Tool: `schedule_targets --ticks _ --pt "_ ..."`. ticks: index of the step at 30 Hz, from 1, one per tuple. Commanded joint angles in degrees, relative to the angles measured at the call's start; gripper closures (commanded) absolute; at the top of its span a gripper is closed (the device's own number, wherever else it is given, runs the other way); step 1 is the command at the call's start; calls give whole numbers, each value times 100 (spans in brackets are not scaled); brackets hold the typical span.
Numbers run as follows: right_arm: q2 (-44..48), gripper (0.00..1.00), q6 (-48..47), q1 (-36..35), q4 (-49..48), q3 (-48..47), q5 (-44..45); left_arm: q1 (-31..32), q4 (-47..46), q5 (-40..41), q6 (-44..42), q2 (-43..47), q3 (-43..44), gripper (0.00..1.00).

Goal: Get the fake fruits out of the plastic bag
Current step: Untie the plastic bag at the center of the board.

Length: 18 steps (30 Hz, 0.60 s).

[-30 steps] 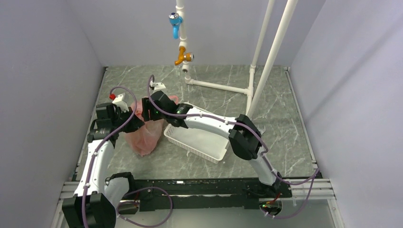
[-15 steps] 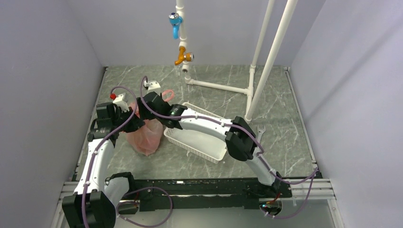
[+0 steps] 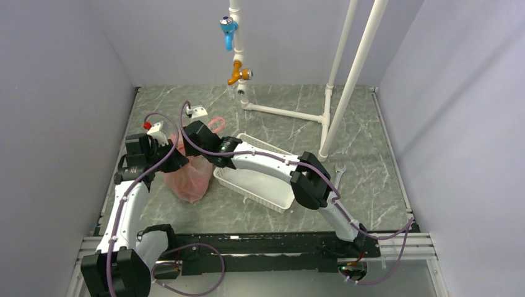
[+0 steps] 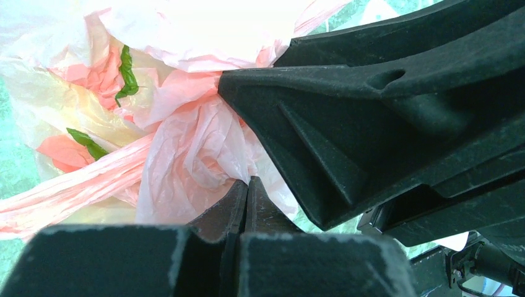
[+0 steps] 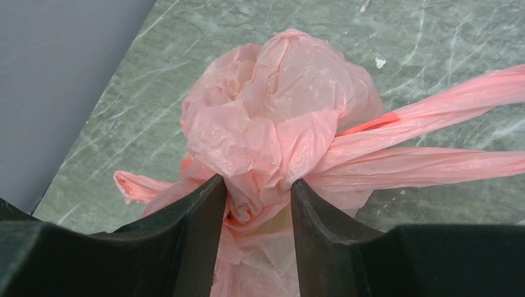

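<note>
The pink plastic bag [image 3: 189,175] stands bunched on the marble table, left of the white basket. My left gripper [image 3: 176,160] is shut on a fold of its plastic, with the fingertips pressed together in the left wrist view [image 4: 247,184]. My right gripper [image 3: 194,132] is at the bag's top. In the right wrist view its fingers [image 5: 213,195] are closing on a twisted bunch of the plastic bag [image 5: 282,117]. The fake fruits show only as yellow [image 4: 74,111] and red [image 4: 60,152] shapes with green leaves [image 4: 127,71] through the plastic.
A white slotted basket [image 3: 280,199] lies right of the bag, under my right arm. A small wrench [image 3: 339,168] lies right of it. White pipes [image 3: 337,105] and two taps [image 3: 238,73] stand at the back. Grey walls close both sides.
My right gripper has moved only slightly at the bag's top, and a pink handle loop now shows more fully beside it. The left gripper has stayed put.
</note>
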State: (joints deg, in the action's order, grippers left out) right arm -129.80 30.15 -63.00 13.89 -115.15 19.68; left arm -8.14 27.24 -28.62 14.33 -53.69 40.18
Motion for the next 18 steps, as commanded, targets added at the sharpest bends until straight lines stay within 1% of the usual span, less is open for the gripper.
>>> schedule_targets --ticks 1,2,4,5,6,12,18 --pt "135 57 -100 -2 -150 -228 222 15 -147 -71 -37 18 31 100" --pt "165 62 -105 4 -181 -195 188 16 -145 -77 -37 9 40 100" --pt "190 76 -120 25 -168 -211 116 15 -142 -67 -36 18 43 100" --pt "198 81 -90 34 -138 -240 89 20 -137 -24 -38 32 35 100" --pt "223 83 -60 57 -107 -257 51 15 -116 -1 -38 34 34 100" --pt "425 85 122 209 -67 -224 -469 19 -102 -21 -47 -45 66 100" --pt "754 87 450 545 -323 191 -1117 18 -85 -46 -60 -21 78 100"
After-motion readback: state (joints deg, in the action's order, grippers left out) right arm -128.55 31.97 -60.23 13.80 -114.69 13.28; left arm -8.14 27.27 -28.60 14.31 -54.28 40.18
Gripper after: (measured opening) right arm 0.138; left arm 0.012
